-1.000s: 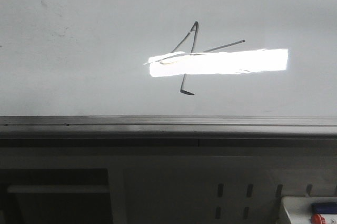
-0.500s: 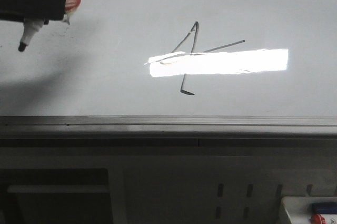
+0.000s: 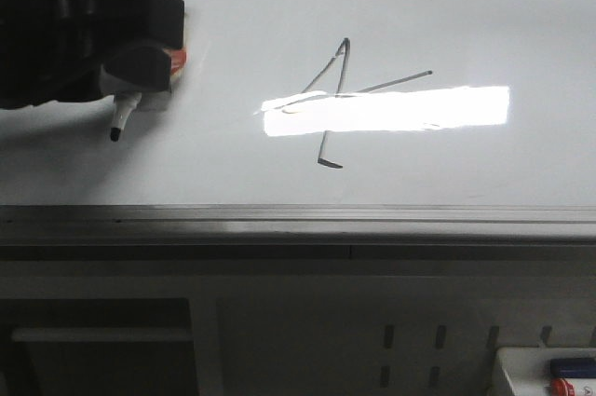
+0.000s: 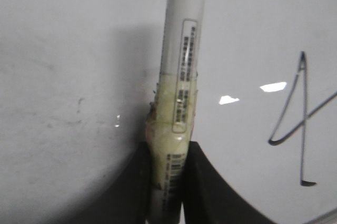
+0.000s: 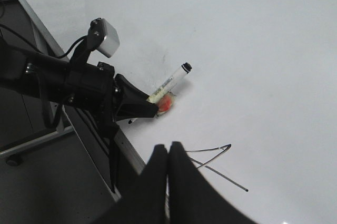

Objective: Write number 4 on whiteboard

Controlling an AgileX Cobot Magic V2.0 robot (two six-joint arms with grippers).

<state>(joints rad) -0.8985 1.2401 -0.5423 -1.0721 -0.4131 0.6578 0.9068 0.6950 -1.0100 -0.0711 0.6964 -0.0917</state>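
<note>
The whiteboard (image 3: pixel 466 5) fills most of the front view. The number 4 (image 3: pixel 343 61) is drawn on it in thin dark line, crossed by a bright glare bar. My left gripper (image 3: pixel 154 70) is at the board's upper left, shut on a white marker (image 3: pixel 126 112) whose dark tip points down close to the board; I cannot tell if it touches. In the left wrist view the marker (image 4: pixel 179 76) sits between the black fingers (image 4: pixel 197 182), with the 4 (image 4: pixel 303 103) off to one side. My right gripper (image 5: pixel 168 147) is shut and empty above the board edge, near the 4 (image 5: pixel 226 178).
A grey metal rail (image 3: pixel 298 228) runs along the board's near edge. Below it is a pale panel with slots, and a white tray (image 3: pixel 521 363) with blue and red items at the lower right. The right wrist view shows the left arm (image 5: pixel 79 87).
The left gripper with the marker came in from the upper left and moved right and down over the board. At first it was out of view. The 4 is unchanged.
</note>
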